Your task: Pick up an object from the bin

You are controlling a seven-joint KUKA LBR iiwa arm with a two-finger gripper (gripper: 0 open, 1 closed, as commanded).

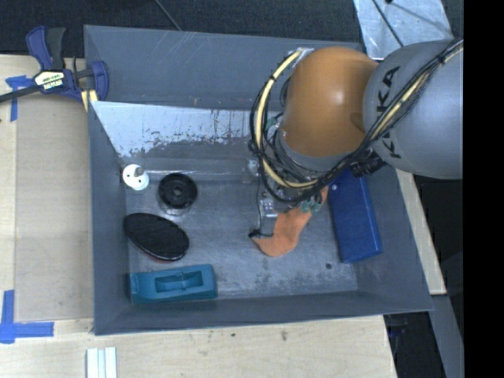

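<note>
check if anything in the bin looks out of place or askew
Nothing is spilled or broken. The one oddity is the blue block on the right, which seems to rest tilted against the bin's right wall rather than flat on the floor like the teal block. The back wall is scuffed.

Left side, back to front: small white round piece (135,178), black round knob-like cap (176,191) just beside it, glossy black oval (156,236), teal rectangular block (172,283); well apart at far right, a dark blue flat box (356,220), possibly a sponge.
</note>
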